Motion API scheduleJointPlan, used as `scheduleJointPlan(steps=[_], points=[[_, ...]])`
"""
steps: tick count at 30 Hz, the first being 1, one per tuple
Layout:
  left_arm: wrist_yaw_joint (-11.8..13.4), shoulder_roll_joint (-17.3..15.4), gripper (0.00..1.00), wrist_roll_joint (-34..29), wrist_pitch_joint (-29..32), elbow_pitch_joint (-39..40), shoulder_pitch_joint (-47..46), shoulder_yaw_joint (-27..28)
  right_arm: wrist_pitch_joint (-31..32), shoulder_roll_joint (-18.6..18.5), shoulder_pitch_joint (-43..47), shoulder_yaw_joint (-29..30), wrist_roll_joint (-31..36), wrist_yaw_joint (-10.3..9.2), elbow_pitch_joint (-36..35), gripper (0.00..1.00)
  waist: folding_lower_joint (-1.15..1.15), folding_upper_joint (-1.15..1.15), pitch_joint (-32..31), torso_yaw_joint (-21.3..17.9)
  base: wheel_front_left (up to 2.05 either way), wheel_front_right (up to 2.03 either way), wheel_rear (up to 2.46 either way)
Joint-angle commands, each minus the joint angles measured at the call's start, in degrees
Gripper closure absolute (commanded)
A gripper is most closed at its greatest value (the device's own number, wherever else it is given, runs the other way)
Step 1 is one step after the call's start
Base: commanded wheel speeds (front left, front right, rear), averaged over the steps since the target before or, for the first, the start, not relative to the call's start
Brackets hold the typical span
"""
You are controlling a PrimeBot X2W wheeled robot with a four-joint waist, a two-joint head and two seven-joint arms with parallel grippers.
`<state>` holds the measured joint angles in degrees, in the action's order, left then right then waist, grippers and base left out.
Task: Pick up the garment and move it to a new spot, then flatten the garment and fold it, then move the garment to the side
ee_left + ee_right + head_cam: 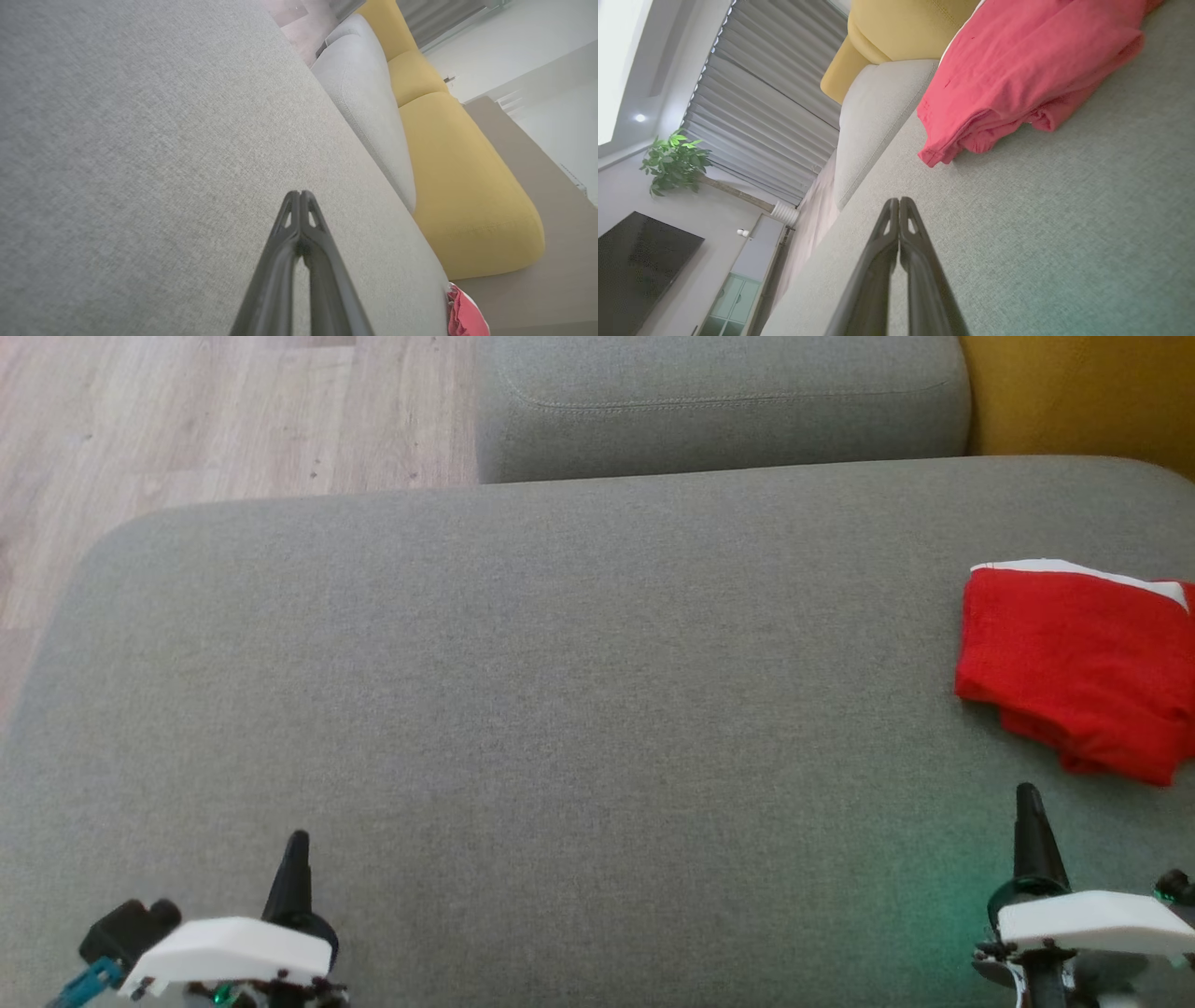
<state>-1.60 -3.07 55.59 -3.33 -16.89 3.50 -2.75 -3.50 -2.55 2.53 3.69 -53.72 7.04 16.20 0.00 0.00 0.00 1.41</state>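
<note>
The garment [1078, 663] is a red folded piece with a white edge, lying at the right end of the grey sofa seat [560, 709]. In the right wrist view the garment [1027, 70] lies ahead of my right gripper [899, 200], apart from it. My right gripper [1027, 793] hovers at the lower right, just short of the garment's near edge, shut and empty. Far from the cloth, at the lower left, my left gripper [297, 840] is also shut and holds nothing. In the left wrist view the left gripper [300, 193] points over bare grey fabric, with a sliver of the garment [465, 315] at the bottom right.
A grey back cushion [719, 401] stands behind the seat, with a yellow cushion [1083, 392] at the far right. Wooden floor [187, 420] lies past the seat's rounded left corner. The right wrist view shows blinds, a plant [675, 161] and a dark screen [640, 266].
</note>
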Motion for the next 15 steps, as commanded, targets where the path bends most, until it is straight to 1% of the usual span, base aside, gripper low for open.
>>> scheduleJointPlan(steps=[1, 15], points=[[-0.69, -0.41, 1.00, 1.65, 0.33, 2.00, -3.37, 1.90, 0.50, -0.70, -2.96, -0.46, -1.94, 0.26, -1.93, 1.00, 0.00, 0.00, 0.00, -0.03, 0.00, 0.00, 0.00], [-2.03, -0.39, 1.00, 10.80, 2.64, 2.22, -4.99, 3.63, 2.80, -0.73, -4.43, 0.22, -11.50, 0.31, -2.00, 1.00, 0.00, 0.00, 0.05, -0.39, 0.00, 0.00, 0.00]])
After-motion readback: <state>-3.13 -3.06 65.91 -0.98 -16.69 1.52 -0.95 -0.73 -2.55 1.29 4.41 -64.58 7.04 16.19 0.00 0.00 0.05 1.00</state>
